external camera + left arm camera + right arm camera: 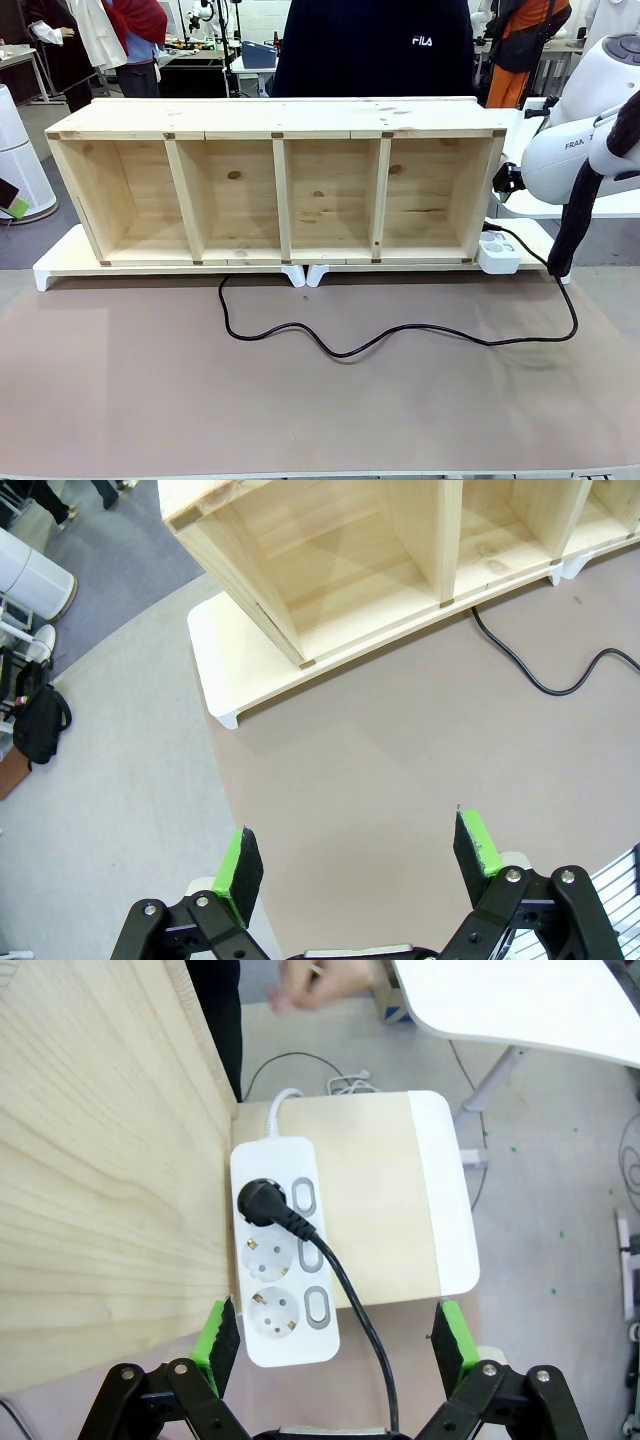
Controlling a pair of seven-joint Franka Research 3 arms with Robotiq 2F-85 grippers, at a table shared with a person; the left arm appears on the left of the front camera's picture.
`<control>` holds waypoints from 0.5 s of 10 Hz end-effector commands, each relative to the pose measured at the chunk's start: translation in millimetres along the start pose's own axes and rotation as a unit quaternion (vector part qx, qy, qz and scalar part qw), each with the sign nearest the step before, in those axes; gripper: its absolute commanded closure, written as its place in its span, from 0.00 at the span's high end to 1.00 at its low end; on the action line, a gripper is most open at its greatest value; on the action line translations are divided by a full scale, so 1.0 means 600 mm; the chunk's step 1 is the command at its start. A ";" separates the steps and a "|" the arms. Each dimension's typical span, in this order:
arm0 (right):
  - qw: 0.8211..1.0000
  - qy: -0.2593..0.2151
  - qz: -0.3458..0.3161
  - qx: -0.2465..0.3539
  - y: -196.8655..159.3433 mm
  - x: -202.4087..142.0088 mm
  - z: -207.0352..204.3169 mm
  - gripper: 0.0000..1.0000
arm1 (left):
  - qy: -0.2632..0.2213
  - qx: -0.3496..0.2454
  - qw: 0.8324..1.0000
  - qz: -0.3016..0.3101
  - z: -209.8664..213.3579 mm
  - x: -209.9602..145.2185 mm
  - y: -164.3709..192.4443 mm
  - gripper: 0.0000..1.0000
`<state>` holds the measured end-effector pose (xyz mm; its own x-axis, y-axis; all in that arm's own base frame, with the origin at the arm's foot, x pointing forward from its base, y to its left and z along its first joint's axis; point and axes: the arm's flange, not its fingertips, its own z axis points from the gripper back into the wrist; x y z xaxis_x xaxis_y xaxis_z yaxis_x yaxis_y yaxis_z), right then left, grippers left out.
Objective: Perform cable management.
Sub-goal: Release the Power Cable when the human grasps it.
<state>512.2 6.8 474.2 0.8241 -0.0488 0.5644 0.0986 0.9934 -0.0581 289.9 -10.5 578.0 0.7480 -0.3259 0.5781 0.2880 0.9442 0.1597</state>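
The left claw (360, 865) hangs over the brownish mat (420, 770) near the counter's left edge, its two green-padded fingers (240, 865) spread wide with nothing between them; beyond it lies the rounded white-rimmed corner of the low base board (225, 670) and the pale grained end of the wooden shelf (330, 560). In the front view that shelf (280, 130) is a long, open pine box split by three upright dividers into four square bays, knots showing in the back panels, set on the flat white-footed board (60, 265). The cable (400, 332), thin, black and limp, leaves the front of the shelf near the second bay, loops down onto the matte mat (300, 400), snakes rightward in shallow waves, curves up near the right edge and ends at the white socket block (498, 252) beside the shelf's right end. The right arm (580, 140), smooth white with a dark ribbed hose hanging from it, reaches in from the right above that block. Its wrist view looks down at a slant: the right claw (330, 1335) is held wide apart and empty just above the glossy, rounded socket block (285, 1250), whose three round outlets lie in a row against the shelf's grained side wall (100, 1160). The cable's round black plug (265, 1203) sits in the farthest outlet, the cord (370, 1350) running back down between the fingers. A person's hand (320, 982) shows blurred at the top
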 end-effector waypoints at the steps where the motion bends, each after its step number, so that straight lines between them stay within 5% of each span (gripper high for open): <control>1: 1.000 0.001 -0.001 0.000 0.000 0.000 -0.001 1.00 | -0.002 0.000 1.000 0.008 -0.001 0.000 0.000 1.00; 5: 1.000 0.001 -0.001 0.000 0.000 0.000 -0.001 1.00 | -0.002 0.000 1.000 0.008 -0.001 0.000 0.000 1.00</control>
<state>512.2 6.8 474.2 0.8241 -0.0488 0.5644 0.0986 0.9934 -0.0581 289.9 -10.5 578.0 0.7480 -0.3259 0.5781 0.2880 0.9442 0.1597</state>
